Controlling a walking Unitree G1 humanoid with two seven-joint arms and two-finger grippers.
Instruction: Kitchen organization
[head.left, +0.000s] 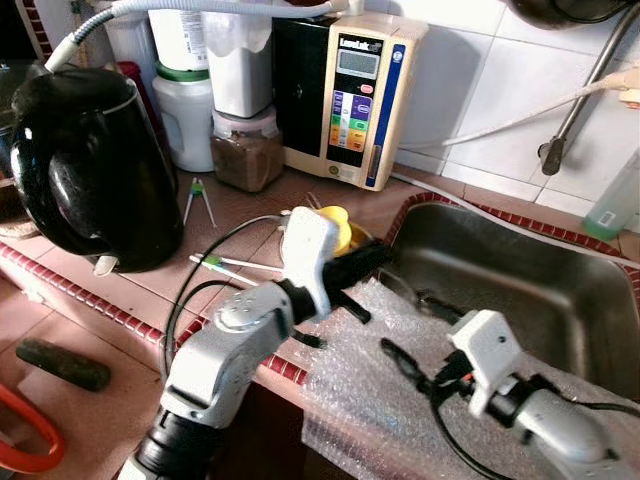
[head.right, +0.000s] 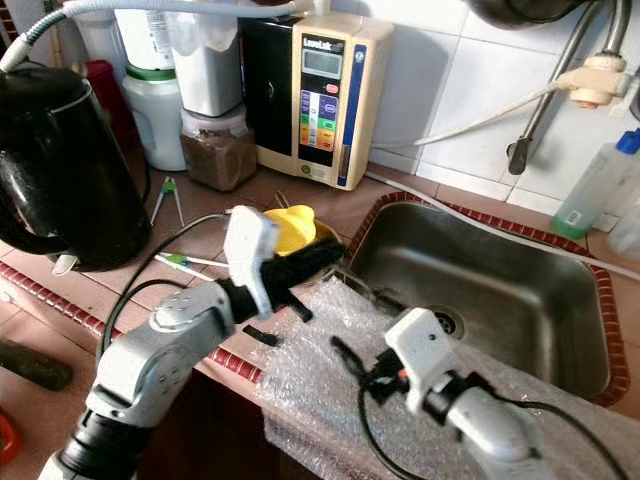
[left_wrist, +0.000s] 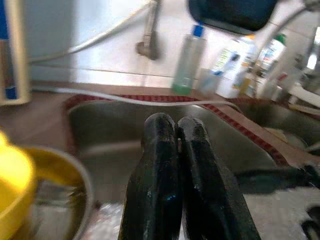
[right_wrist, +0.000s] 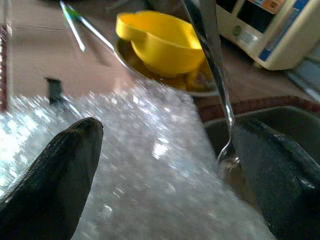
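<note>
Right wrist view: my spread right gripper (right_wrist: 165, 175) frames the spoon (right_wrist: 212, 75), handle running to twelve o'clock, while my left gripper (left_wrist: 175, 145) holds it, pinched shut.

I saw my 2 silver arms w/ white wrist housings, black cables, and long glossy black gripper fingers (left_wrist: 165, 190).

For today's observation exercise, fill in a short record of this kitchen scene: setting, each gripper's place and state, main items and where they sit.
setting: tiled counter beside a steel sink
left gripper: shut on the spoon, at the sink's near corner, next to the yellow cup
right gripper: open, over the bubble wrap
yellow cup: in a metal bowl by the sink
spoon: reaches down toward the sink edge
black kettle: on the counter, robot's left
beige appliance: against the wall
</note>
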